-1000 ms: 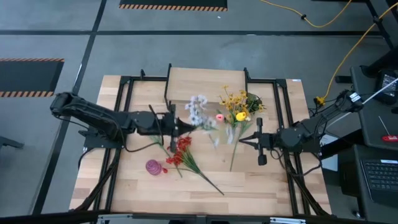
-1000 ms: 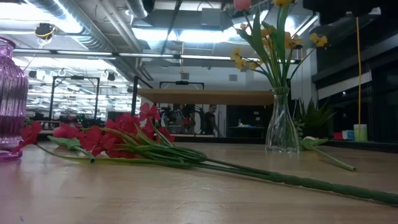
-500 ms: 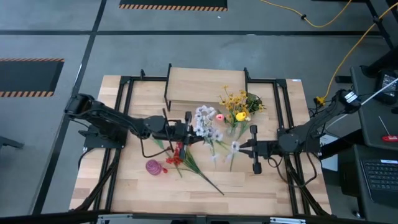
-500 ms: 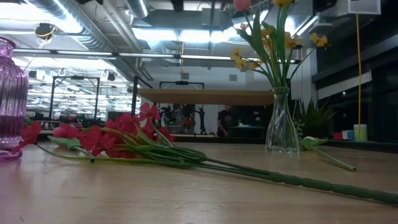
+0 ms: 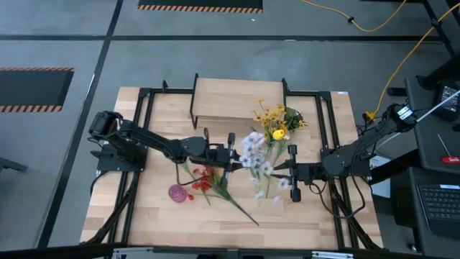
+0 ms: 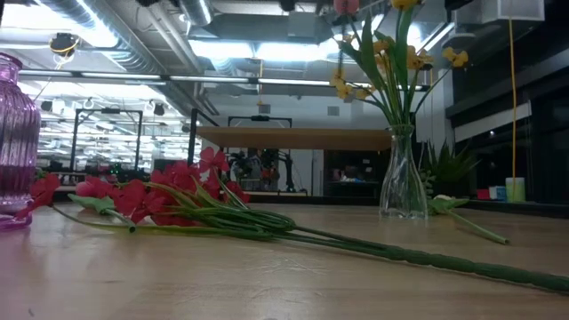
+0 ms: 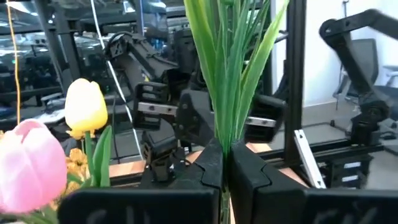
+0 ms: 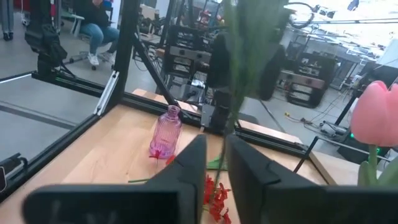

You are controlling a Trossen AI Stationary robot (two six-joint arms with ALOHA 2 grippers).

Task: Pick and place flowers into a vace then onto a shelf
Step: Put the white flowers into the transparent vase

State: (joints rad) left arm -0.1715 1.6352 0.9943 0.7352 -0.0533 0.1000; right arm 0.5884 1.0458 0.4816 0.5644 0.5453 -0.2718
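A spray of small white blossoms [image 5: 255,151] on green stalks [image 7: 230,74] hangs above the table's middle, with my left gripper [image 5: 241,157] shut on it. My right gripper [image 5: 278,171] faces it from the right, its fingers a little apart; the blurred stalk [image 8: 239,93] stands in their gap. Behind them, a clear vase [image 6: 400,182] on the table holds yellow blossoms and tulips [image 5: 277,124]. A red flower spray [image 5: 208,180] lies flat on the table beside a purple vase [image 5: 177,193]. The shelf [image 5: 230,97] stands at the far middle. My left gripper [image 7: 222,149] pinches the lower part of the bundled green stalks [image 7: 225,134] between its two fingers. It comes in level from the table's left. The spray is lifted clear of the table. My right gripper [image 8: 217,152] has the stalk between its fingers; whether they touch it, I cannot tell.
A loose green stem [image 6: 471,227] lies on the table right of the clear vase. The red spray's long stalk [image 6: 427,258] runs across the near part of the table. Black frame rails [image 5: 144,144] line both sides.
My left gripper has carried the white spray toward the table's right edge and a little nearer, up to my right gripper. My right gripper has shifted slightly toward the table's left and near edge. The blossoms now hang between the two grippers.
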